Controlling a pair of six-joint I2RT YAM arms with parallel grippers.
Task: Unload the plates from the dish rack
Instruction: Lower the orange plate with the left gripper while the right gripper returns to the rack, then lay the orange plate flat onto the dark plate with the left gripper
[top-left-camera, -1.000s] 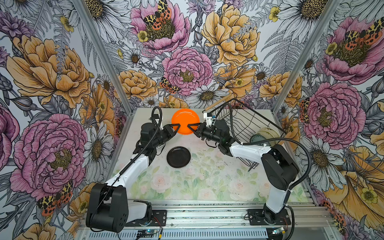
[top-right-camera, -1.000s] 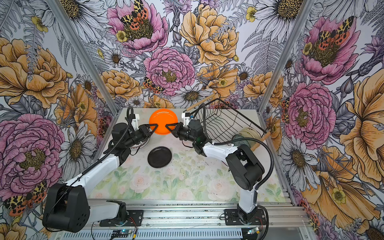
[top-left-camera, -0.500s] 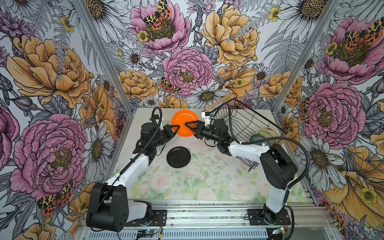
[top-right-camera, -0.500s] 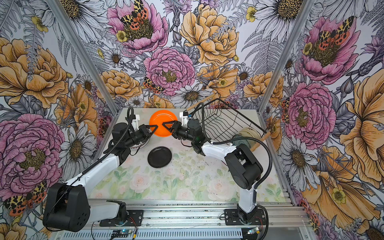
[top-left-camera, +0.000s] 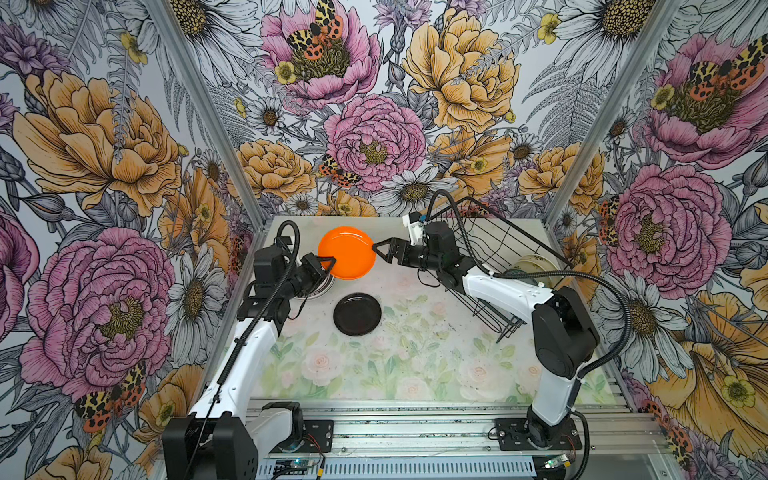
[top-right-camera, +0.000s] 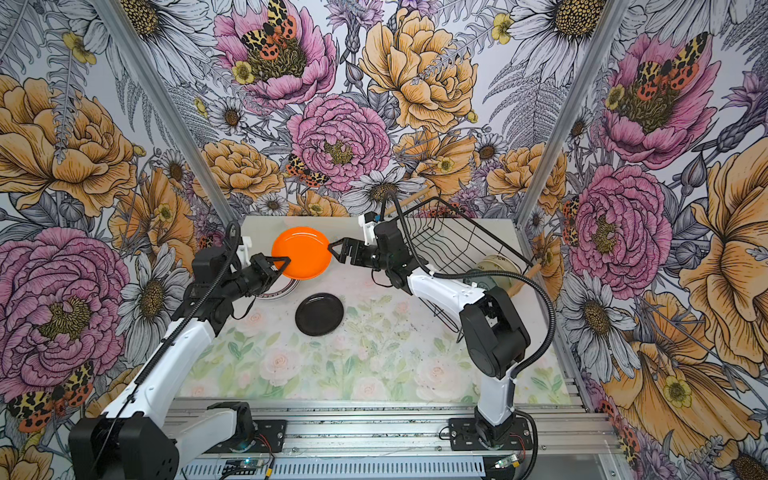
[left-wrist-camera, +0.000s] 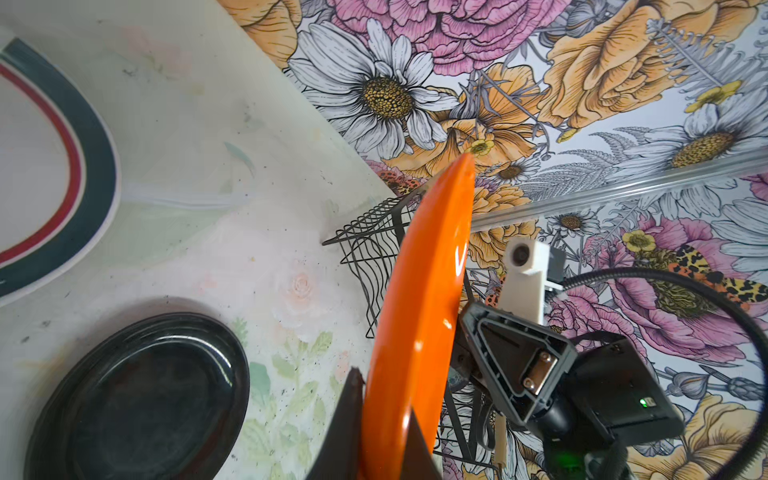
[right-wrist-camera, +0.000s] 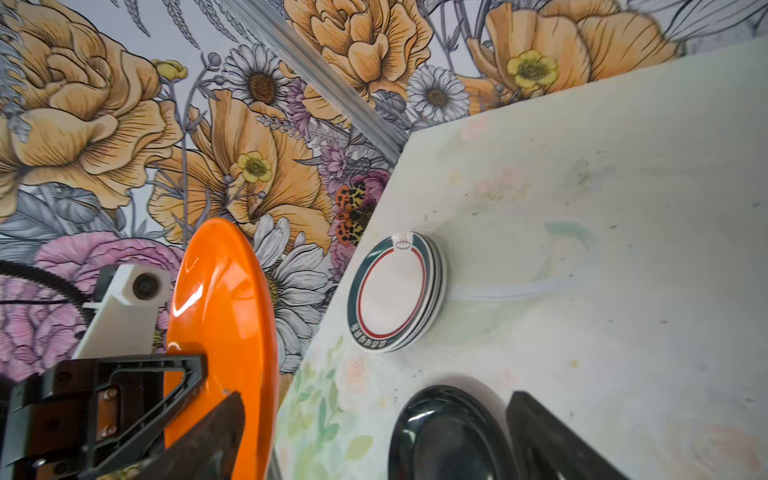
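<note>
Floral wallpaper walls (top-left-camera: 374, 124) on three sides, pale flower-print tabletop (top-left-camera: 415, 353).

In both top views the orange plate (top-left-camera: 347, 252) is off the table at upper centre of frame, between the two grippers. The left gripper (top-left-camera: 328, 262) is clamped on its left rim. In the left wrist view, both fingers (left-wrist-camera: 353, 415) pinch the rim at bottom centre, with the plate edge-on.

The right gripper (top-left-camera: 379, 253) sits at the plate's right rim, jaws spread wide and holding nothing. In the right wrist view, one finger (right-wrist-camera: 212, 436) is just beside the plate edge at lower left and the other is far off at lower right. Can't tell if the near finger touches the plate.

The black plate (top-left-camera: 357, 313) lies flat on the table at centre frame, just below the orange one. A stack of white plates (right-wrist-camera: 395, 291) with dark green rims and a red ring lies flat, up-left of the black plate in the top views, partly hidden under the left gripper.

The dish rack (top-left-camera: 490, 249), black wire, is right of centre, behind the right arm. A cream plate (top-left-camera: 536, 262) sits at its right end. Other plates there are too hidden to name.
</note>
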